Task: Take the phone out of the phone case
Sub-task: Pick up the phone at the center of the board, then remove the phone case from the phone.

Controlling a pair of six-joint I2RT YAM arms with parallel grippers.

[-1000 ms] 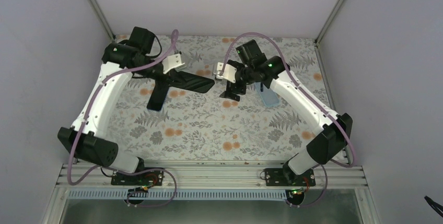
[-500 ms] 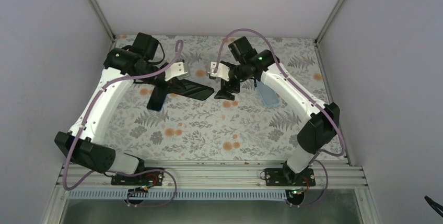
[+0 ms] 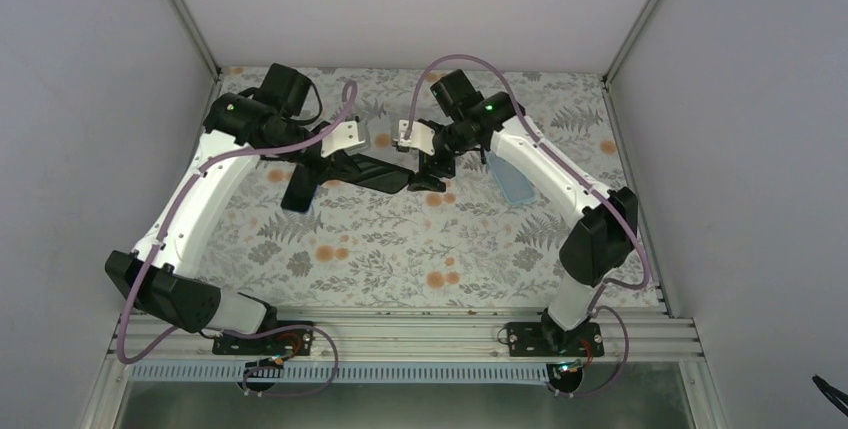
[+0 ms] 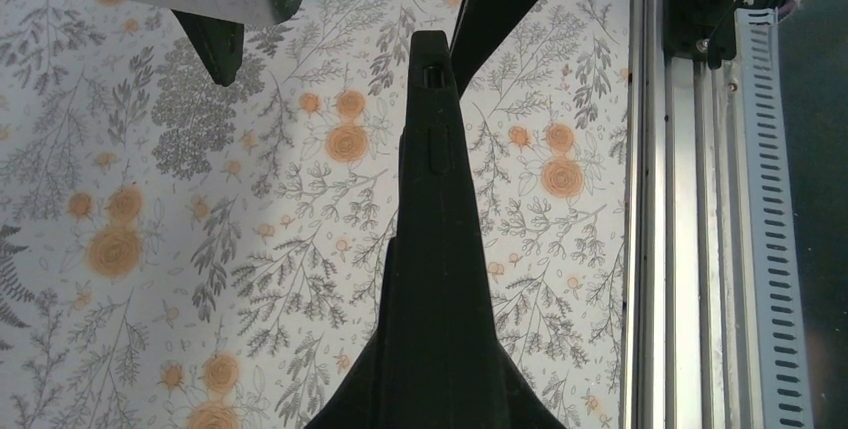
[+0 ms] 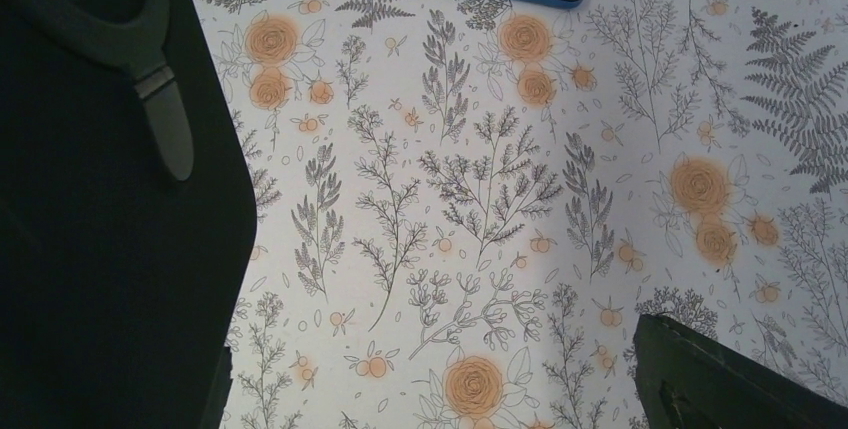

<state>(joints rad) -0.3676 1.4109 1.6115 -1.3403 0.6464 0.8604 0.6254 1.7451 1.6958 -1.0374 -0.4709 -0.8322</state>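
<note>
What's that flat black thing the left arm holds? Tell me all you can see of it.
It is a black case, a flat, matte slab that looks like plastic or rubber. The left gripper is shut on one end and holds it above the flowered table, pointing toward the other arm. Edge-on in the left wrist view, its side shows a small cutout and a button ridge. Its free end sits by the open right gripper; contact is unclear, as is any phone inside.
</note>
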